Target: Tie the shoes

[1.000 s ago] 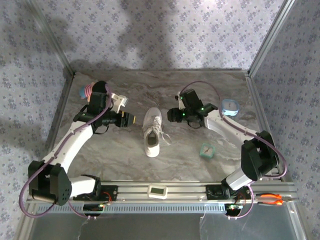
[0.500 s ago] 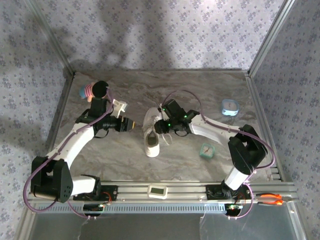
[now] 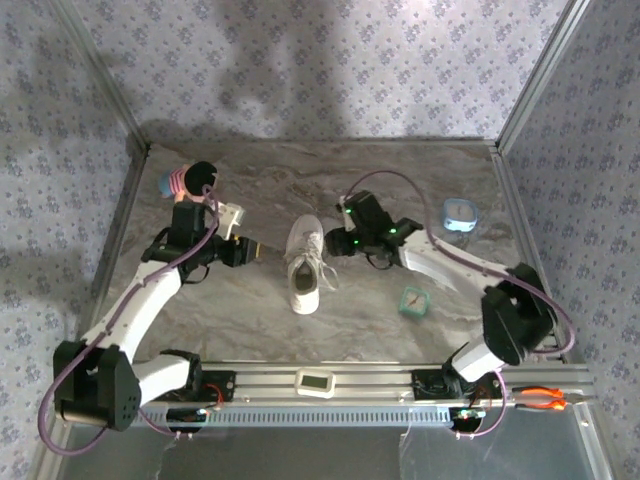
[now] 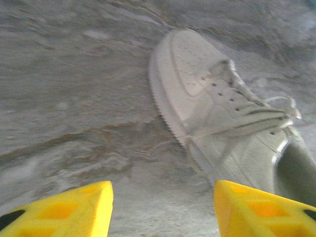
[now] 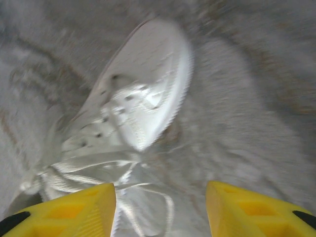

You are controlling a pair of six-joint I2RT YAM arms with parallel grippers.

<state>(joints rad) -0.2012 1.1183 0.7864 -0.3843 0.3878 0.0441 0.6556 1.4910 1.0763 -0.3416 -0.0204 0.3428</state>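
Note:
The white shoe [image 3: 304, 265] lies on the marble table with its toe pointing away from the arm bases. Its thin laces [image 3: 327, 276] spill loosely to its right. My left gripper [image 3: 255, 248] hovers just left of the shoe, open. In the left wrist view the shoe [image 4: 222, 113] lies ahead and to the right of the open gripper [image 4: 163, 212], with bare table between the yellow fingers [image 4: 74, 210]. My right gripper [image 3: 335, 243] is close to the shoe's right side, open. The blurred right wrist view shows the shoe [image 5: 143, 94] ahead, and loose laces [image 5: 148, 192] on the table between that gripper's [image 5: 160, 210] fingertips.
A small doll [image 3: 190, 180] with black hair lies at the far left behind the left arm. A blue round object [image 3: 459, 213] sits at the right, a small teal clock [image 3: 412, 300] nearer the front. Orange pliers [image 3: 548, 398] rest on the front rail.
The right gripper reached in over the shoe, then drew back a little to the right. The left gripper slid slightly back to the left. The shoe stayed put.

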